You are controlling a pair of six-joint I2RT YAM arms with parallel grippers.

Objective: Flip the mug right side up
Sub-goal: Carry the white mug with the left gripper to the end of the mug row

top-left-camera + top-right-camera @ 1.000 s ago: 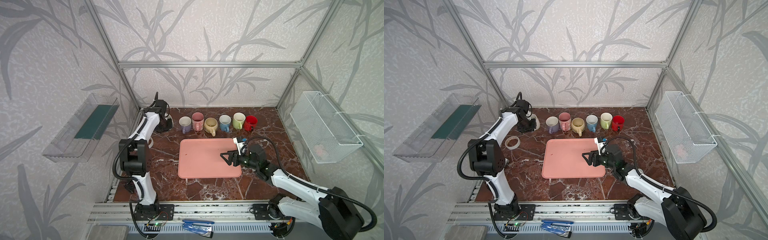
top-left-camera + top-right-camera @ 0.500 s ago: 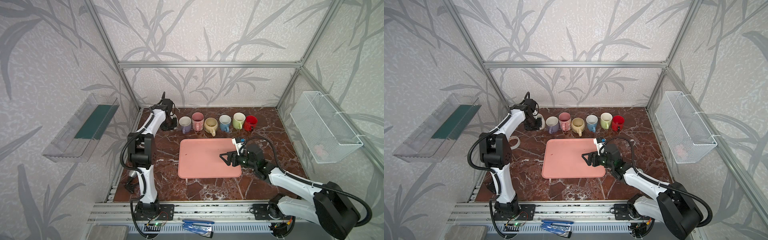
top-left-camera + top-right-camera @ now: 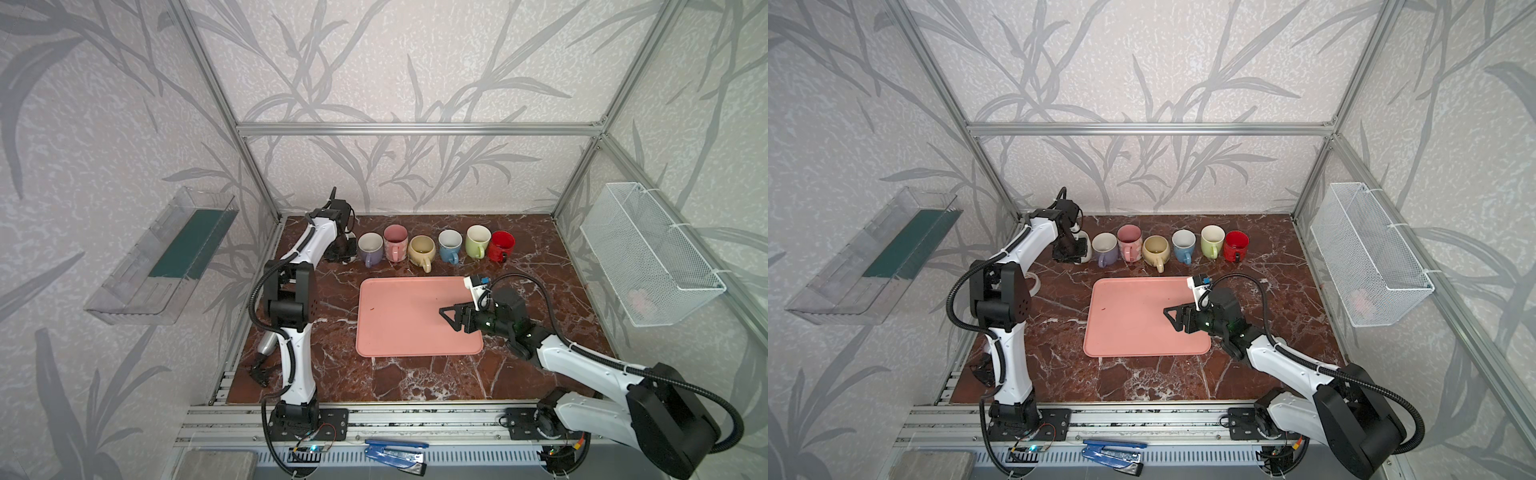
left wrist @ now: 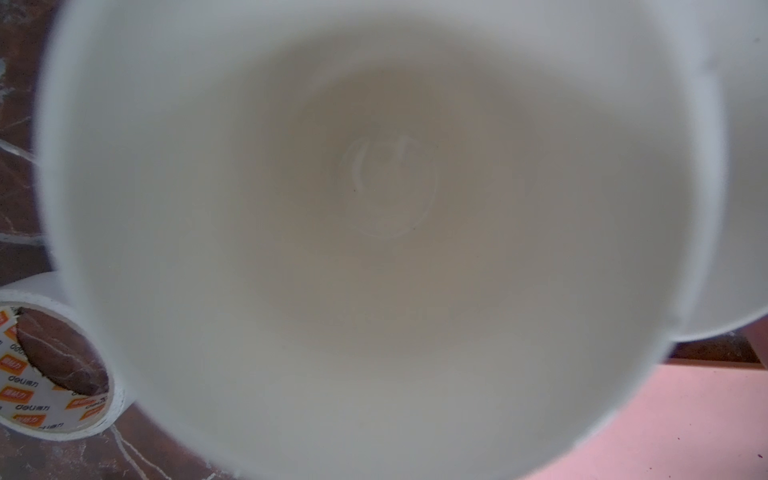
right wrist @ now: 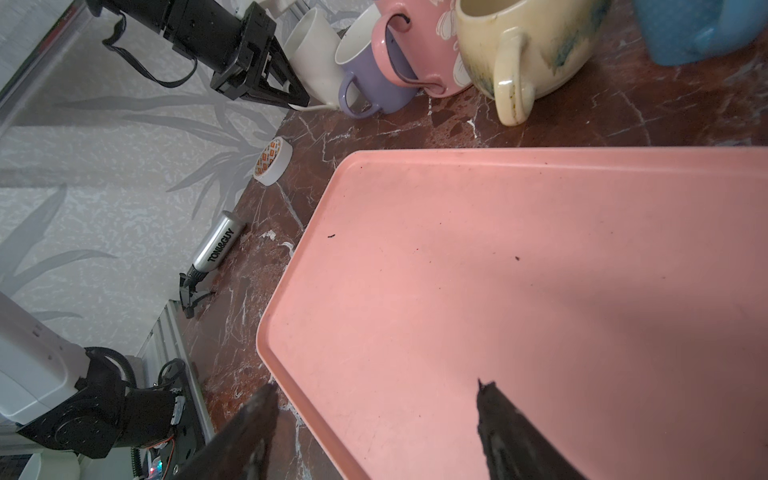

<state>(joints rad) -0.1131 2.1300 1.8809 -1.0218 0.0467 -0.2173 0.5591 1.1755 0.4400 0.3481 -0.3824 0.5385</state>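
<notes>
A white mug (image 4: 374,208) fills the left wrist view, which looks straight into its mouth. In the right wrist view this mug (image 5: 311,58) leans tilted at the left end of the mug row, against the purple mug (image 5: 374,79). My left gripper (image 5: 301,102) is shut on it, apparently at the handle, and in a top view it (image 3: 1070,249) covers most of the mug (image 3: 1087,254). My right gripper (image 3: 449,318) hovers open and empty over the right part of the pink tray (image 3: 399,324); its dark fingers (image 5: 257,419) stand wide apart.
Upright mugs line the back: purple (image 3: 370,247), pink (image 3: 395,241), yellow (image 3: 420,251), blue (image 3: 449,245), green (image 3: 477,241), red (image 3: 502,245). A tape roll (image 5: 272,162) and a silver tube (image 5: 218,245) lie left of the tray. A wire basket (image 3: 648,262) hangs on the right wall.
My left gripper has carried the white mug to the right, up against the purple mug, and a little lower. The right gripper has barely moved.
</notes>
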